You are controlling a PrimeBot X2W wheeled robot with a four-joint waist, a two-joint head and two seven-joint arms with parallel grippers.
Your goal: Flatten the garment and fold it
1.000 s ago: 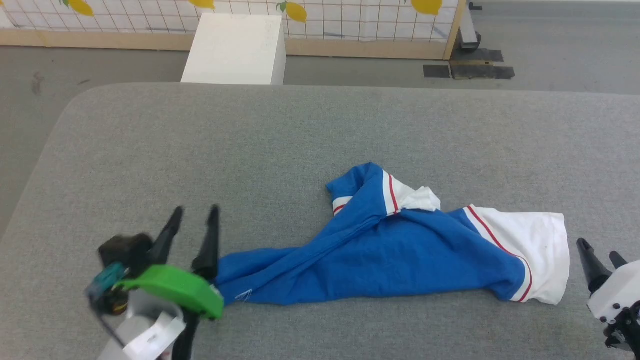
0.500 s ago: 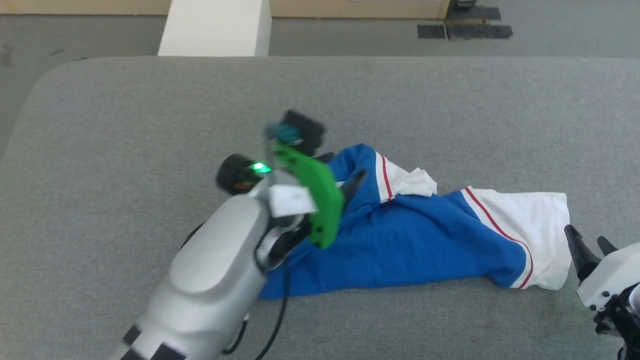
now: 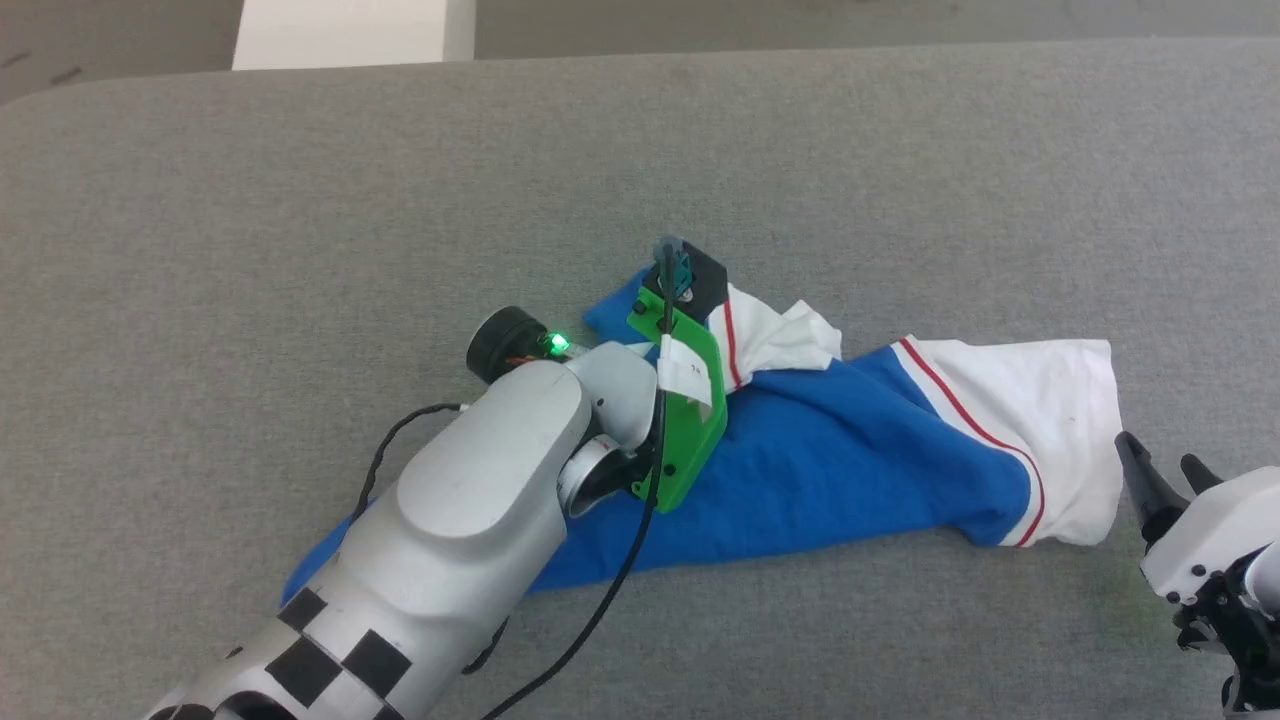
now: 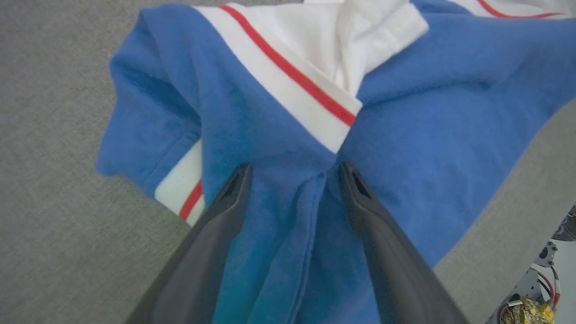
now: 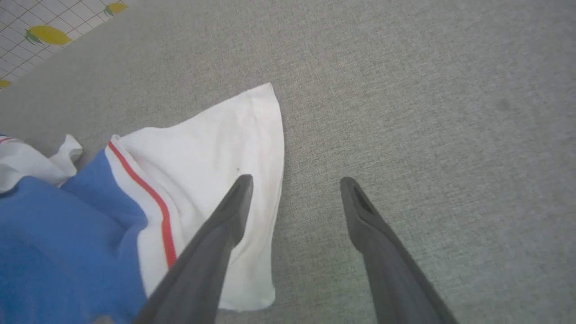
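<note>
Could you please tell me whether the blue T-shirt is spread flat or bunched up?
Bunched up: the T-shirt lies as a crumpled strip on the grey surface, its blue body ridged with folds.

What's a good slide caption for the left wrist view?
Open left gripper above a raised blue fold of the crumpled garment on the grey surface.

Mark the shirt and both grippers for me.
shirt [image 3: 850, 470]: head view, blue body panel.
left gripper [image 4: 293, 167]: left wrist view, midway between fingertips.
right gripper [image 5: 295, 179]: right wrist view, midway between fingertips.
</note>
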